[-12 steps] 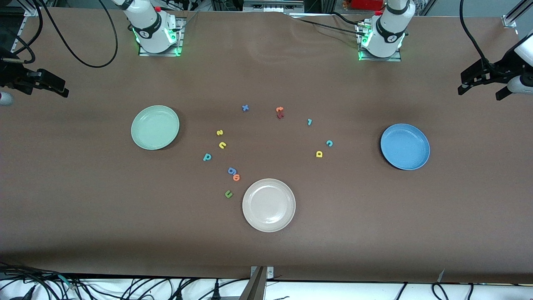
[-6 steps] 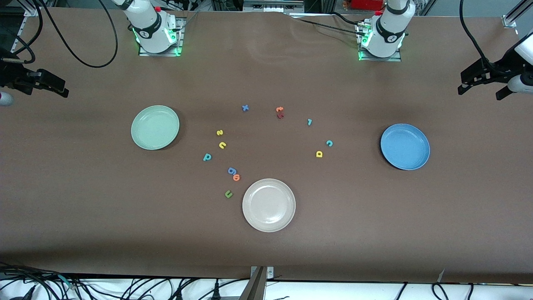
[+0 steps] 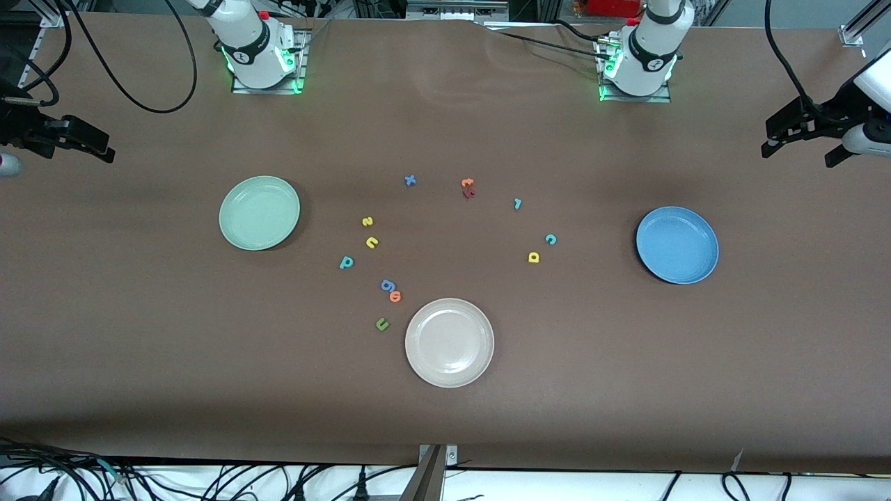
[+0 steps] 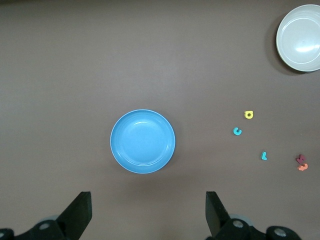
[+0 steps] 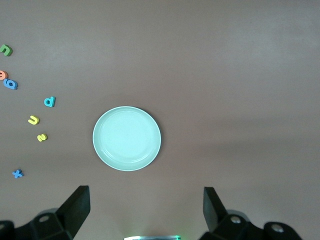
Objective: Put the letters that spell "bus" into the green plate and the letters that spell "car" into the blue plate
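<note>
Foam letters are lying loose on the table: x (image 3: 410, 180), s (image 3: 367, 221), u (image 3: 372, 242), c (image 3: 550, 239) (others are reading less surely).

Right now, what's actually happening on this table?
Nothing is being handled yet. Both arms wait high at the table's ends, the left gripper and the right gripper with fingers open and empty. The green plate and blue plate hold nothing. The teal b, yellow u, yellow s, teal c, yellow a and teal r lie loose between the plates.
</note>
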Controlling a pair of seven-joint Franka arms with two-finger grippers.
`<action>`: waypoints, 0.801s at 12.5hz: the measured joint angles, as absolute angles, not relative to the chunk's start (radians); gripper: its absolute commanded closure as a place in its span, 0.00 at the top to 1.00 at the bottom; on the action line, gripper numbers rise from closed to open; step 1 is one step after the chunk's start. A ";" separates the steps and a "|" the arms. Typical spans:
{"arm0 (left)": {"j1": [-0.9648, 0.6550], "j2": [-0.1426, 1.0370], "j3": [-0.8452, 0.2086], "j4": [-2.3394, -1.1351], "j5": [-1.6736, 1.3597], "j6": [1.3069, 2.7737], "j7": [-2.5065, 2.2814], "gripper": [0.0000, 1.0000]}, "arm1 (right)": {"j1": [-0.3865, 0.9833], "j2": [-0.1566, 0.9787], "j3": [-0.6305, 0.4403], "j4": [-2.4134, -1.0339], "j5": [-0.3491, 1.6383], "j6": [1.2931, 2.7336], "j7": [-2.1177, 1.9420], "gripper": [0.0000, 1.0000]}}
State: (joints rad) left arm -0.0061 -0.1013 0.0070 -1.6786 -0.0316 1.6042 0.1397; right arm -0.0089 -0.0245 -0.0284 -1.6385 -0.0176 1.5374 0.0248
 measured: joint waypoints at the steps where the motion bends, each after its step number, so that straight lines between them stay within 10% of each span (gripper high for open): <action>1: -0.006 -0.101 0.001 -1.679 -0.032 1.603 0.139 1.00 | -0.009 -0.025 -0.028 -1.639 -0.018 1.537 0.025 1.00; 10: -0.007 -0.102 -0.015 -1.678 -0.032 1.592 0.136 1.00 | -0.009 -0.024 -0.028 -1.639 -0.018 1.537 0.025 1.00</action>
State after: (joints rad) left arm -0.0074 -0.1018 -0.0150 -1.6775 -0.0316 1.5916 0.1361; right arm -0.0089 -0.0245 -0.0283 -1.6385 -0.0176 1.5374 0.0248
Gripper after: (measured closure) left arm 0.000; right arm 0.000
